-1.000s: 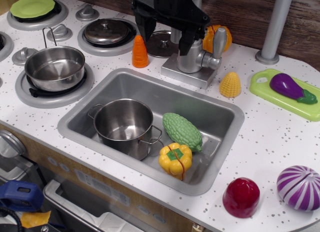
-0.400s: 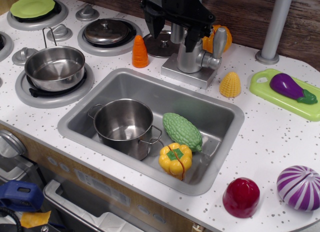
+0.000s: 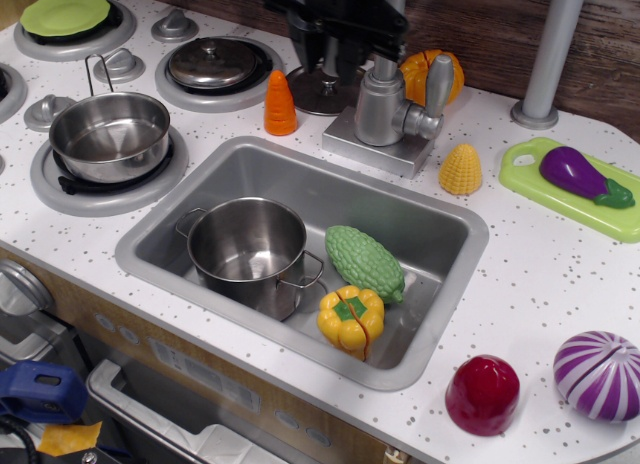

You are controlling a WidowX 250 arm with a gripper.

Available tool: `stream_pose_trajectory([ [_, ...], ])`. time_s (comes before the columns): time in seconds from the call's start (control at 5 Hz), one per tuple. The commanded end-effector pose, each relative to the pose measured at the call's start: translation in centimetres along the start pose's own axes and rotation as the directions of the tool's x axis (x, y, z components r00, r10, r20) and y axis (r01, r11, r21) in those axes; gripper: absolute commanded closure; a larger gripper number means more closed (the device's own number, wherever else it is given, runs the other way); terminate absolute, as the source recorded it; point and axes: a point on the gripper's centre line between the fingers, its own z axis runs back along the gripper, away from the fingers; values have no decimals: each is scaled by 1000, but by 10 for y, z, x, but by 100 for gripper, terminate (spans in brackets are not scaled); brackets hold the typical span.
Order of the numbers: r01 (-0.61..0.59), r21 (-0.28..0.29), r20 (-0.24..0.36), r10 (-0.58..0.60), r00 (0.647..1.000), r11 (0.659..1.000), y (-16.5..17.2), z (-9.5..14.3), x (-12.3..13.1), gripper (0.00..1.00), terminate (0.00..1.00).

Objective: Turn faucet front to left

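Behind the sink (image 3: 455,246), we are hovering our gripper (image 3: 340,46) over the faucet (image 3: 385,109) on its square plate; whether its jaws are parted we cannot tell; a glancing contact risks slipping, bumping the carrot (image 3: 281,104) beside it.
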Motion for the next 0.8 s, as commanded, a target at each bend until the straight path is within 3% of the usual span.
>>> stream_pose_trajectory([
  [0.0, 48, 3, 85, -48, 995, 999, 27, -2, 17, 100, 0],
  [0.6, 101, -21, 149, -97, 984, 995, 52, -30, 38, 100, 0],
])
